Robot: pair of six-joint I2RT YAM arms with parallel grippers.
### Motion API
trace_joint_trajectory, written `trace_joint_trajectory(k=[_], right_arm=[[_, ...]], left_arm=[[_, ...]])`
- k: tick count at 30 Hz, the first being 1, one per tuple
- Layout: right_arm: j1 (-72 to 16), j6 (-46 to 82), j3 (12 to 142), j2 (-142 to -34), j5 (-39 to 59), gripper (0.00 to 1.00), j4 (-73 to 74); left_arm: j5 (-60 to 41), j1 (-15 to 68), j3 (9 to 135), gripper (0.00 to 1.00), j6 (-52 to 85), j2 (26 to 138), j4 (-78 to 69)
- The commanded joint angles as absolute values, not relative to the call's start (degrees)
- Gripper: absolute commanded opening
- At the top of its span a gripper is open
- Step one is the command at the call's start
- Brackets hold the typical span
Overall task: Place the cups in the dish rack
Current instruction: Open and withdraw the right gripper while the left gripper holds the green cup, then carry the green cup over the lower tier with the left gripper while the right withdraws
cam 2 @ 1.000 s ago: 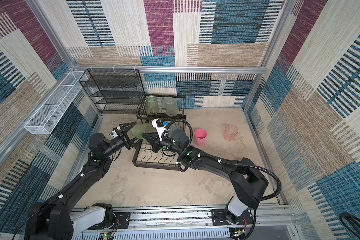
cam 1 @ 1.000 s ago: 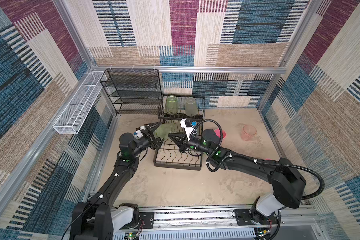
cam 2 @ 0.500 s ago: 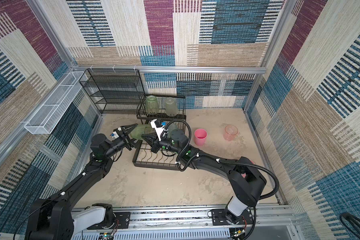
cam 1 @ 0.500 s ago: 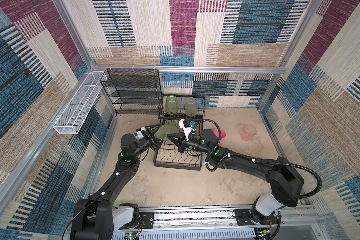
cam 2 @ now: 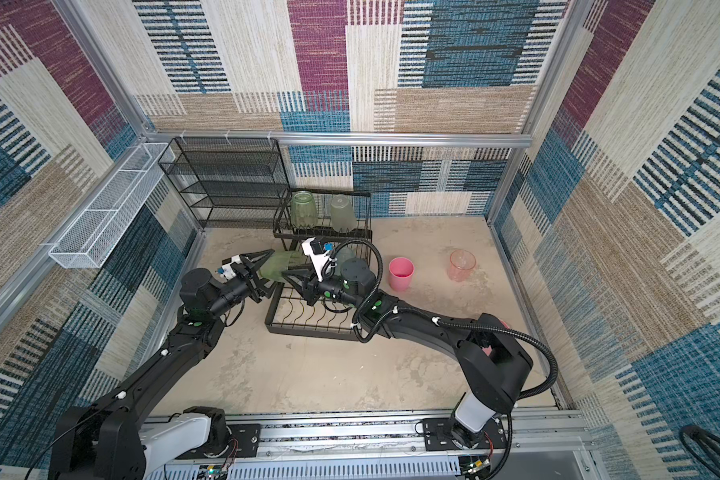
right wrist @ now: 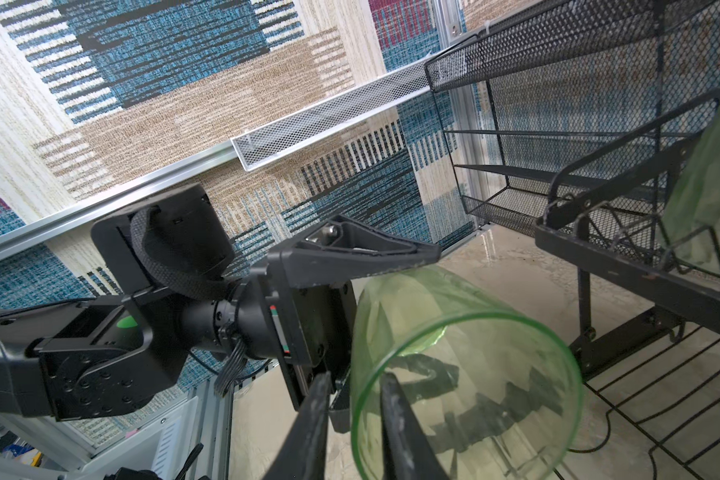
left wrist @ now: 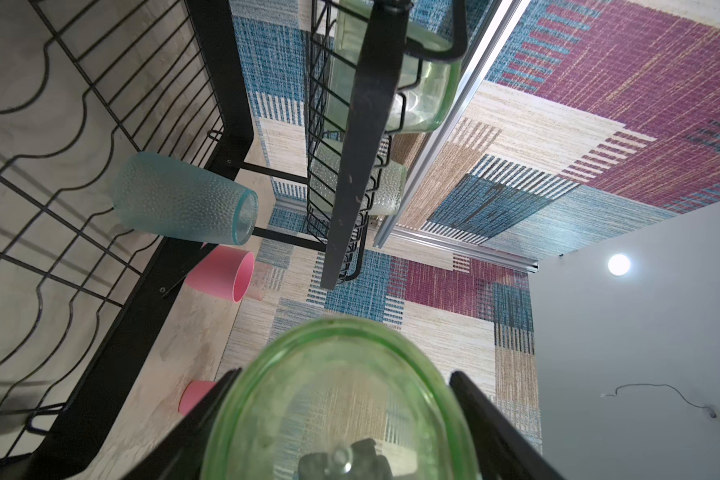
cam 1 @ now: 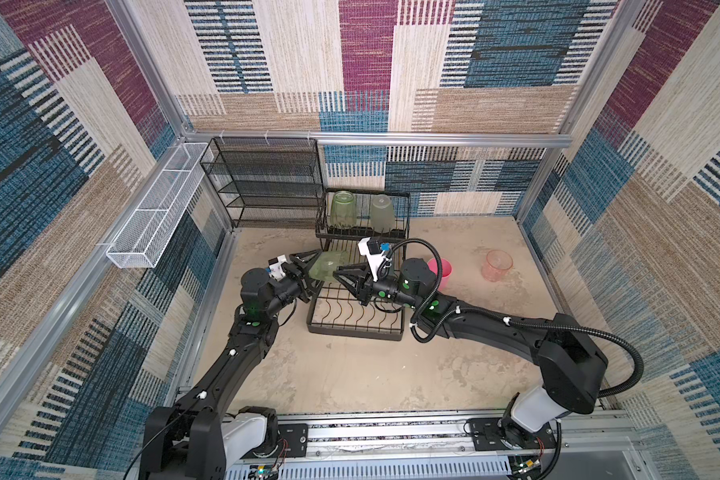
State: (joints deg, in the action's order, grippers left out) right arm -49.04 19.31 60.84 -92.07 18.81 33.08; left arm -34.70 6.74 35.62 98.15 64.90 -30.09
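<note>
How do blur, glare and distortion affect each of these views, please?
Left wrist view: the green cup fills the foreground, soft, tinting and warping the wall behind it; a ceiling lamp blows out. Right wrist view: the cup's rim is fairly crisp, with dark shapes showing through its tinted side. Both top views: even light, soft shadows.

dish rack's (cam 1: 352, 332) near rows lie bare; teal cup (left wrist: 184, 199) and raised shelf (cam 1: 362, 233) crowd its far end.
</note>
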Motion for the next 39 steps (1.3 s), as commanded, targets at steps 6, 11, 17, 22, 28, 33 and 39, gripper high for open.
trace_joint_trajectory(k=[6, 11, 17, 22, 28, 33, 39], right_arm=[[-49.13, 20.83, 61.00, -91.19, 16.65, 0.33, 32.77], [-48.11, 21.90, 61.61, -89.34, 9.97, 0.28, 23.96], [-43.14, 24.44, 59.77, -83.37, 4.71, 0.27, 10.32], [-40.19, 24.75, 57.80, -77.34, 0.32, 0.28, 0.30], [-33.60, 26.69, 53.94, -72.40, -0.03, 0.29, -7.06], [-25.52, 28.59, 50.81, -71.97, 4.91, 0.29, -7.06], [-20.25, 29.64, 49.48, -73.72, 9.95, 0.29, -4.71]], left_arm=[[-33.66, 6.70, 37.43, 0.71, 90.42, 64.67, -24.92], [-33.66, 6.68, 39.29, 0.71, 84.00, 64.08, -19.43], [-26.65, 7.85, 43.25, 0.69, 69.88, 60.99, -6.29], [-18.68, 11.95, 45.10, 0.69, 59.73, 59.13, 0.36], [-6.29, 21.16, 47.62, 0.68, 48.62, 60.67, 4.32], [4.32, 27.97, 48.55, 0.67, 43.11, 65.79, 4.48], [15.14, 35.77, 51.35, 0.67, 38.33, 73.91, 2.75]])
